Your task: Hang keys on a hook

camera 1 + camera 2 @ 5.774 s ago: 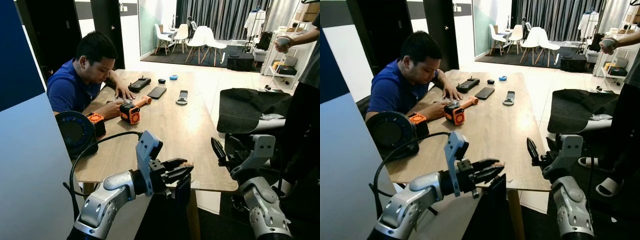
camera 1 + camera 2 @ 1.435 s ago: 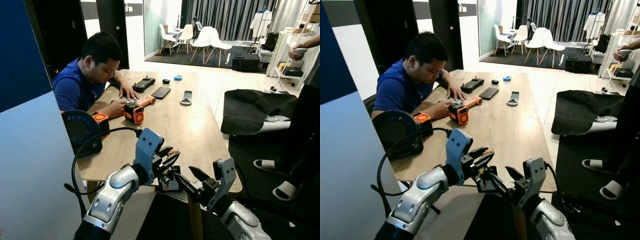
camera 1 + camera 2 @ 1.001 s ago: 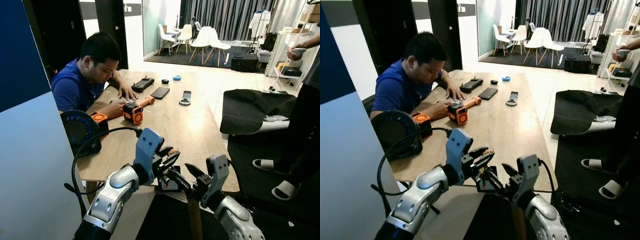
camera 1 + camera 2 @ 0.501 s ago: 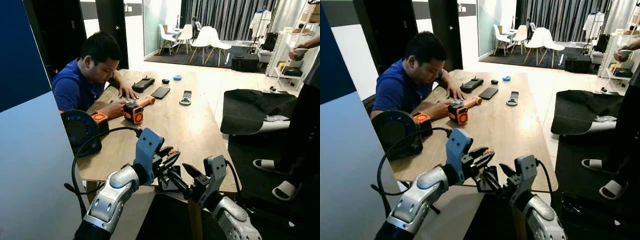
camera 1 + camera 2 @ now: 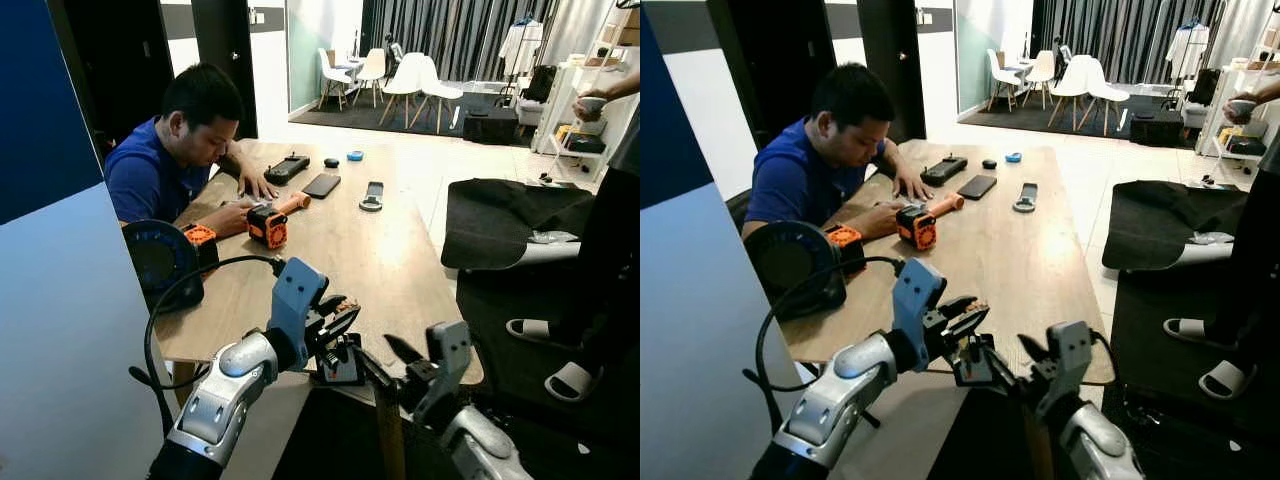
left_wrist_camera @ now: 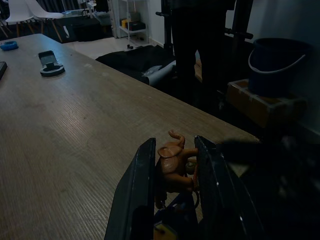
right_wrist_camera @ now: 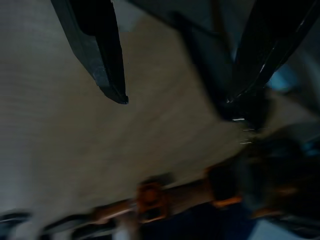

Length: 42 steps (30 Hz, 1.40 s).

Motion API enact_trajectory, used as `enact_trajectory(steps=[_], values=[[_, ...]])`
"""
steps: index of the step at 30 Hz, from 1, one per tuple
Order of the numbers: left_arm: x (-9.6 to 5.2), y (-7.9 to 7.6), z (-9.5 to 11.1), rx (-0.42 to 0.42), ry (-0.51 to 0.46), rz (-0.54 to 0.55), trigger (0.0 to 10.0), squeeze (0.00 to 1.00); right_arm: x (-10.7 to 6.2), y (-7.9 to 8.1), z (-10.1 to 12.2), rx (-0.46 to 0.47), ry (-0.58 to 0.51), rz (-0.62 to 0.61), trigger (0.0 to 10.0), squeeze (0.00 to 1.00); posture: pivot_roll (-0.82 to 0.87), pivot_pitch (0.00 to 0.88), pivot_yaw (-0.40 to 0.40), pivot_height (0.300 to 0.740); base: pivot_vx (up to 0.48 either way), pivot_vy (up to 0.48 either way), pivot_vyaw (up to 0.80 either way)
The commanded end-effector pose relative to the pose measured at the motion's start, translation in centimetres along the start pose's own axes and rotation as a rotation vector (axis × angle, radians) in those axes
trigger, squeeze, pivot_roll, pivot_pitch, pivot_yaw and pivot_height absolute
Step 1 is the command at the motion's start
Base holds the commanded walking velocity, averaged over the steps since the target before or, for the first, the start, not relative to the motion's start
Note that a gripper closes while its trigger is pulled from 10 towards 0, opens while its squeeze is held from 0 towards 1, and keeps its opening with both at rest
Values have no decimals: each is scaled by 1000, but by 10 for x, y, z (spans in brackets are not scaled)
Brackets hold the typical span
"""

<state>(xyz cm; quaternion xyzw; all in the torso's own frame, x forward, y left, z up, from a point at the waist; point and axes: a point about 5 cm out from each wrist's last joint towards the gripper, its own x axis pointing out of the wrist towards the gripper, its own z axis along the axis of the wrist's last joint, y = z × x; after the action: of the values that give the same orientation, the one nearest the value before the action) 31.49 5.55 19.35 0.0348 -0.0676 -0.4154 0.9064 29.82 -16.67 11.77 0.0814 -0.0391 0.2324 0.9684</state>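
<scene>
Fingers (image 6: pixel 145 185) of the left gripper (image 5: pixel 335 322) clench the keys (image 6: pixel 174 165) above the table's (image 5: pixel 360 260) near edge. Right gripper (image 5: pixel 385 358) fingers spread apart, just beside the keys.

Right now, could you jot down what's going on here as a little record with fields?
Left pincer: shut on an orange keychain figure, at the near edge of the wooden table
Right pincer: open, close beside the left
Keys: dark bundle hanging under the left pincer
Person: seated at the table, hands on a small pale object behind an orange device
</scene>
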Motion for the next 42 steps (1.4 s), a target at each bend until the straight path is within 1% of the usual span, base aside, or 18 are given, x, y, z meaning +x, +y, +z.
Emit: enact_trajectory(steps=[1, 2, 4, 6, 9, 11, 14, 18, 19, 23, 25, 29, 34, 35, 42], values=[[3, 1, 5, 21, -14, -3, 10000, 0, -4, -6, -3, -2, 7, -44, 10000, 0, 42, 56, 30, 740, 0, 0, 0], [3, 1, 5, 21, -14, -3, 10000, 0, -5, -9, -2, -4, 6, -56, 10000, 0, 41, 56, 31, 740, 0, 0, 0], [3, 1, 5, 22, -15, -3, 10000, 0, -3, -9, -2, -6, 14, -52, 10000, 0, 40, 55, 32, 740, 0, 0, 0], [4, 1, 5, 24, -15, -4, 10000, 0, 0, -5, -6, -18, 41, -29, 10000, 0, 42, 55, 30, 740, 0, 0, 0], [4, 1, 5, 25, -15, -4, 10000, 0, 1, -3, -8, -20, 49, -22, 10000, 0, 43, 54, 30, 740, 0, 0, 0], [4, 1, 5, 26, -14, -2, 10000, 0, 3, -2, -8, -22, 45, -28, 10000, 0, 46, 55, 28, 740, 0, 0, 0], [4, 2, 5, 28, -13, 5, 10000, 0, 11, -2, -4, -32, 16, -67, 10000, 0, 48, 54, 28, 740, 0, 0, 0], [4, 2, 5, 29, -13, 6, 10000, 0, 15, -2, -1, -26, -1, -64, 10000, 0, 48, 54, 28, 740, 0, 0, 0], [4, 2, 5, 30, -12, 3, 10000, 0, 18, 2, 1, -16, -6, -30, 10000, 0, 48, 54, 27, 740, 0, 0, 0], [4, 1, 5, 30, -11, 2, 10000, 0, 19, 4, 0, -14, -1, -3, 10000, 0, 47, 52, 27, 740, 0, 0, 0], [4, 1, 5, 30, -11, -1, 10000, 0, 20, 8, 0, -4, 0, 31, 10000, 0, 47, 50, 26, 740, 0, 0, 0], [4, 0, 4, 30, -11, -6, 10000, 0, 20, 18, -1, 14, 1, 111, 10000, 0, 46, 46, 25, 740, 0, 0, 0], [5, 0, 4, 31, -11, -7, 10000, 0, 20, 21, -2, 15, 6, 136, 10000, 0, 47, 45, 25, 740, 0, 0, 0], [5, 0, 5, 32, -12, -9, 10000, 0, 20, 24, -4, 17, 14, 161, 10000, 0, 47, 44, 25, 740, 0, 0, 0], [5, 1, 5, 34, -11, -10, 10000, 0, 20, 23, -4, 9, 12, 161, 10000, 0, 48, 44, 27, 740, 0, 0, 0]])
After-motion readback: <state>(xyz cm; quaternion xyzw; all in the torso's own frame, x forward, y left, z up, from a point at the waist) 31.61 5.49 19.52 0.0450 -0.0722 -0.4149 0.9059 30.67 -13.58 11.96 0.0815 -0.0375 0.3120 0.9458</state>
